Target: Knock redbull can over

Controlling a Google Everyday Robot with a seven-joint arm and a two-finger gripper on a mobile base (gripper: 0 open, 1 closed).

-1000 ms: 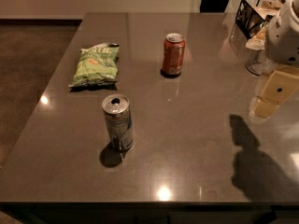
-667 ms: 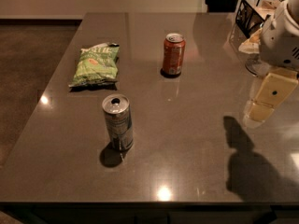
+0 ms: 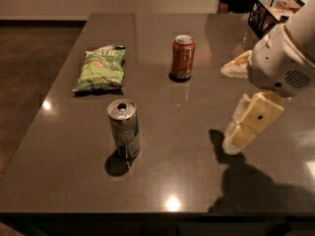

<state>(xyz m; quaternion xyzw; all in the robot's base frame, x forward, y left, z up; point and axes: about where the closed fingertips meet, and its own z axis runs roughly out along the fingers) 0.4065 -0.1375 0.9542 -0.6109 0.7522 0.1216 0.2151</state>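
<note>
The redbull can (image 3: pixel 124 129), tall, slim and silver-blue with an open pull-tab top, stands upright on the dark table (image 3: pixel 167 171) at the front left. My gripper (image 3: pixel 235 140), cream-coloured under a white wrist, hangs high above the table at the right, well to the right of the can and apart from it. It holds nothing that I can see. Its shadow falls on the table below it.
A shorter red-orange soda can (image 3: pixel 182 57) stands upright at the table's middle back. A green chip bag (image 3: pixel 101 68) lies flat at the back left. A black wire basket (image 3: pixel 266 14) stands at the far right corner. The table's front edge is close.
My gripper has moved left and lower, closer to the table's middle. The cans and the chip bag have not moved.
</note>
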